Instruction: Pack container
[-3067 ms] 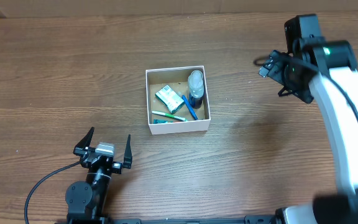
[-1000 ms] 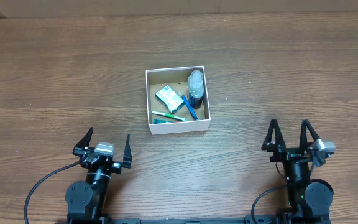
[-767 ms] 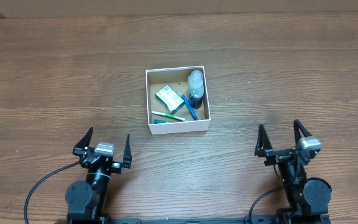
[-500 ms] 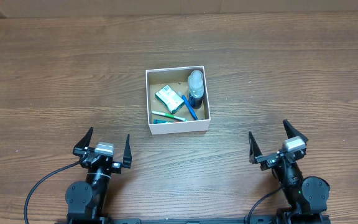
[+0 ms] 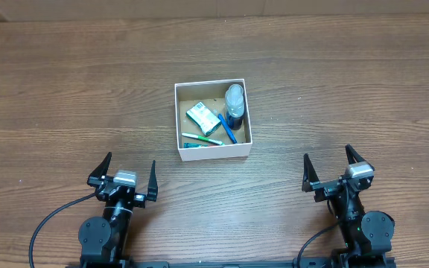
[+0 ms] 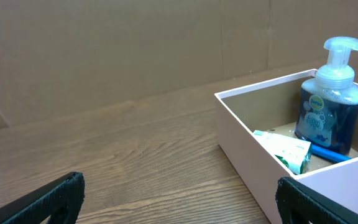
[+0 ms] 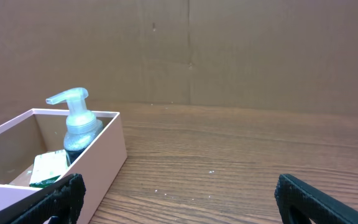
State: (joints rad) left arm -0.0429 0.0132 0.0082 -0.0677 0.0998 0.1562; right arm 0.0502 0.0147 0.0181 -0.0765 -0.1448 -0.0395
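The container (image 5: 188,153), a small square white-walled box with a brown floor, stands mid-table. Inside are a blue pump bottle (image 5: 234,104), a green-white packet (image 5: 201,117), a blue pen and a green stick. It also shows in the left wrist view (image 6: 253,162) and in the right wrist view (image 7: 98,158). My left gripper (image 5: 123,177) is open and empty near the front edge, left of the box. My right gripper (image 5: 336,173) is open and empty near the front edge, right of the box.
Brown cardboard walls rise behind the wooden table (image 5: 65,89). The table's far edge runs along the top of the overhead view.
The right arm came down from the far right to the front edge. In the last second its open gripper swung left, then back a little right. The left arm has not moved.
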